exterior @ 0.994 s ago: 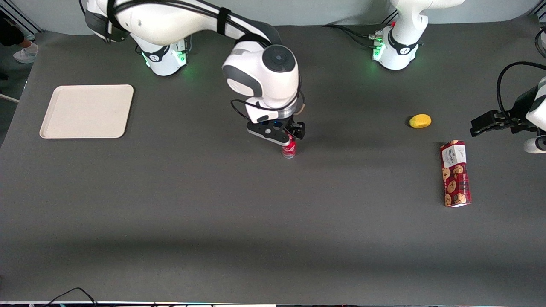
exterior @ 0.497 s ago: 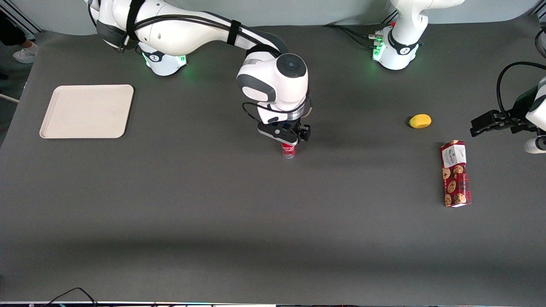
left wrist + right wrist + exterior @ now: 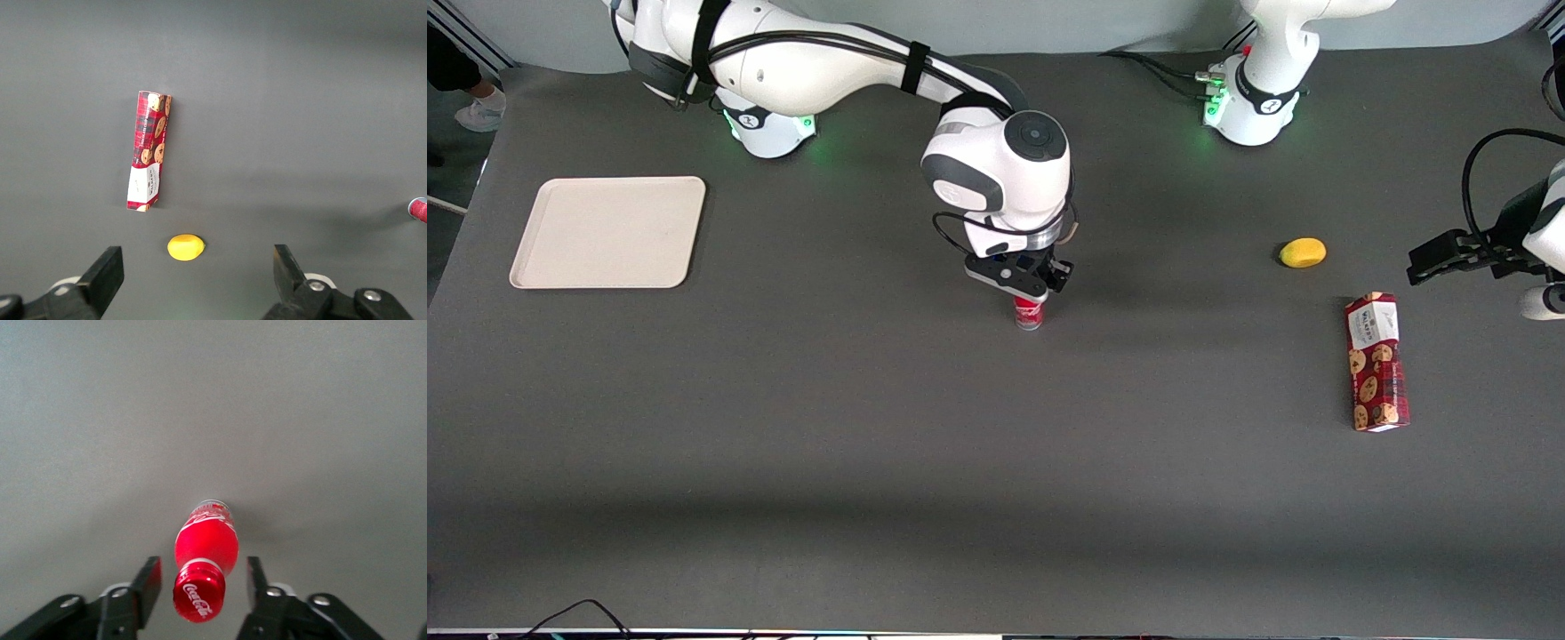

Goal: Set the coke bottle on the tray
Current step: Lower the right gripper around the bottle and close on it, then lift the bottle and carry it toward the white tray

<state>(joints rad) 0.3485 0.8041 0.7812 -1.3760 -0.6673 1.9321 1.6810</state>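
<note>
Right wrist view: the black two-finger gripper [image 3: 203, 577], fingers spread, straddles the upright slim red coke bottle [image 3: 205, 555], the cream-white rectangular tray [image 3: 609, 232] out of view.

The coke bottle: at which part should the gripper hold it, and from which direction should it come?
Probably at the neck, below the cap, coming straight down: the coke bottle stands upright, slimmest there. The gripper is open above it, one finger each side.

Gripper [image 3: 1030, 286] over the upright coke bottle [image 3: 1029, 314], mid-table.
The tray [image 3: 608, 232] lies near the working arm's end edge; the bottle stands on the tabletop [image 3: 871, 427], well apart from it.
</note>
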